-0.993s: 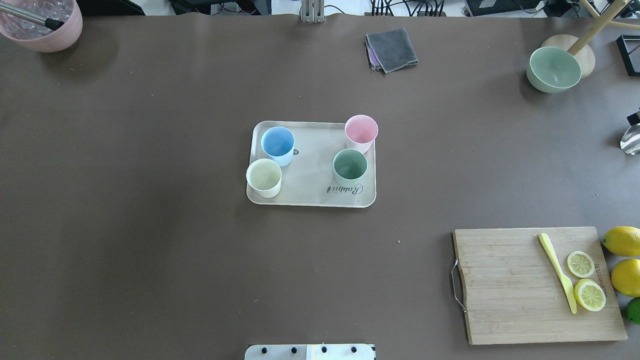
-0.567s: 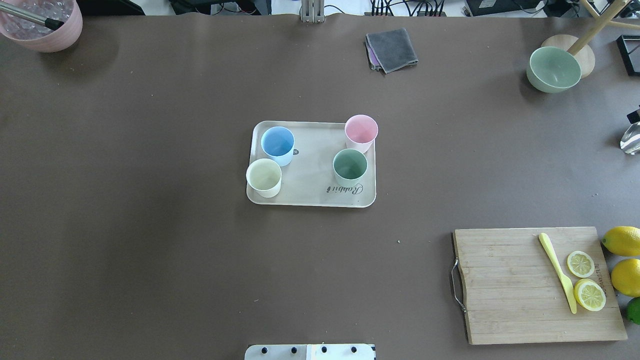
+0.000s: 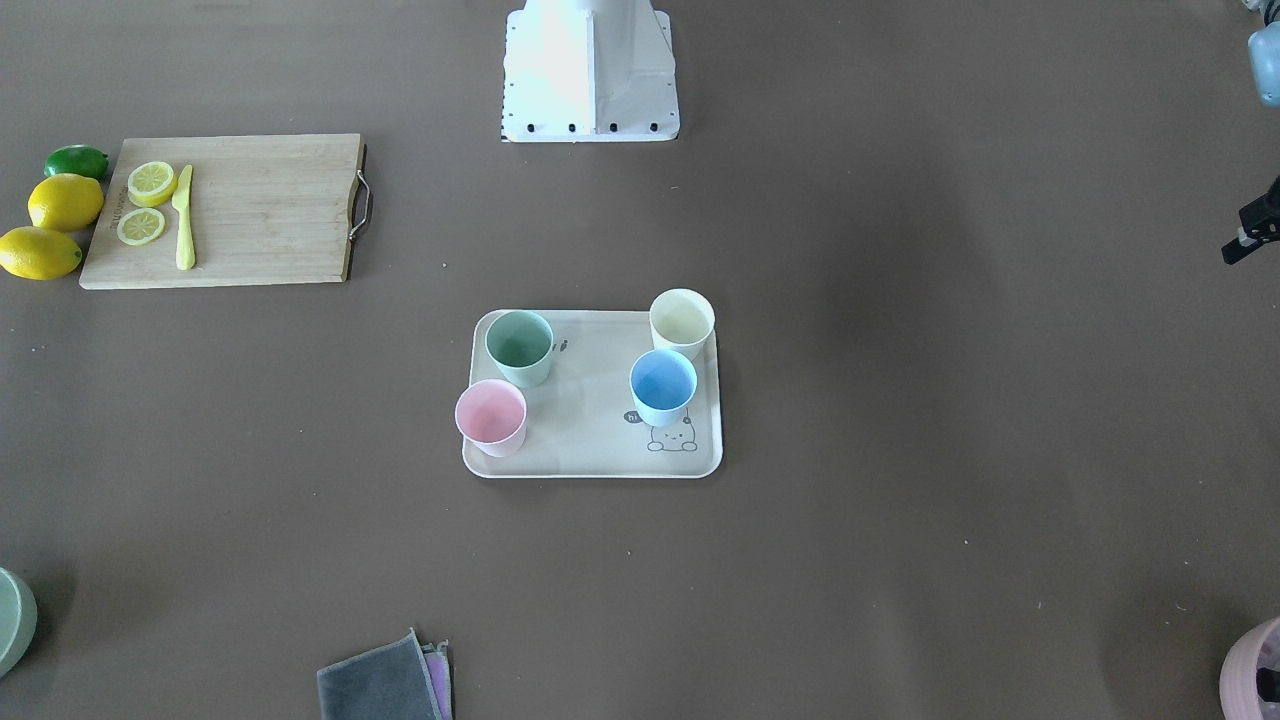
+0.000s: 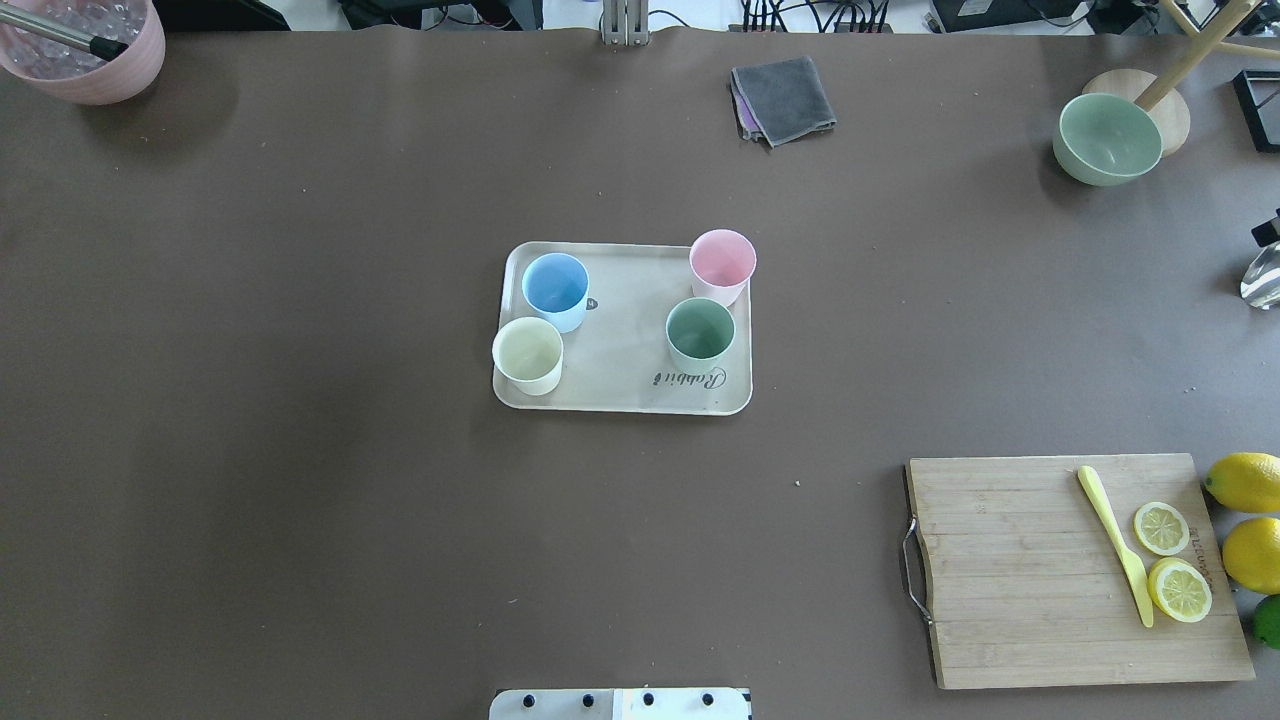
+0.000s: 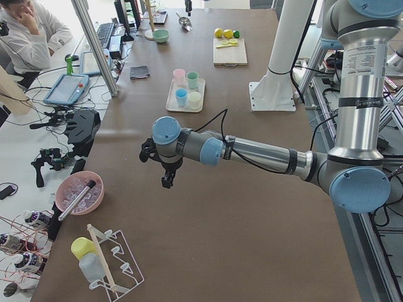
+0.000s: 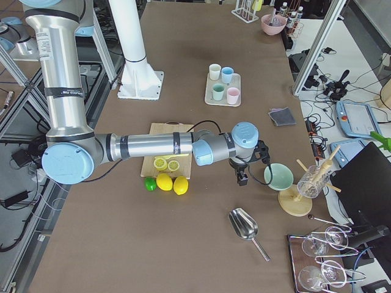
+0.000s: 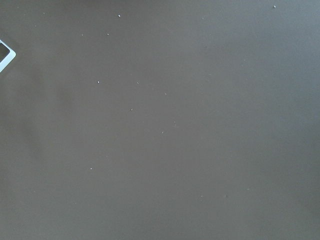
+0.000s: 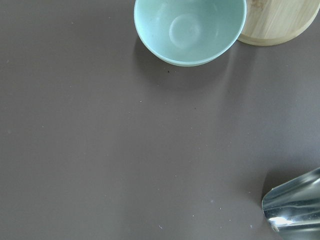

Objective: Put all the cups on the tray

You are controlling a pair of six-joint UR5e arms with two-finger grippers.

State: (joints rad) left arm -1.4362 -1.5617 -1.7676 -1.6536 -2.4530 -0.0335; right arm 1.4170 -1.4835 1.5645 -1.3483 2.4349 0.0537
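The beige tray point(image 4: 620, 345) lies mid-table and also shows in the front view point(image 3: 590, 435). All four cups stand upright on it: light blue point(image 4: 555, 290), cream point(image 4: 527, 355), pink point(image 4: 722, 265) and mint green point(image 4: 700, 335). My left gripper point(image 5: 165, 179) hangs over bare table far to the tray's left; only a black edge of it shows in the front view point(image 3: 1250, 230). My right gripper point(image 6: 241, 177) hangs far to the tray's right, near the sage bowl, and just clips the overhead edge point(image 4: 1268, 230). I cannot tell whether either is open or shut.
A wooden cutting board point(image 4: 1050, 580) with lemon slices and a yellow knife lies near right, with whole lemons point(image 4: 1245, 482) beside it. A sage bowl point(image 4: 1107, 138) and a metal scoop point(image 8: 295, 205) are far right. A grey cloth point(image 4: 783, 98) lies at the back, a pink pot point(image 4: 85, 55) far left.
The black bit of my right gripper at the overhead view's right edge has shifted slightly toward the far side. The cups and tray have not moved.
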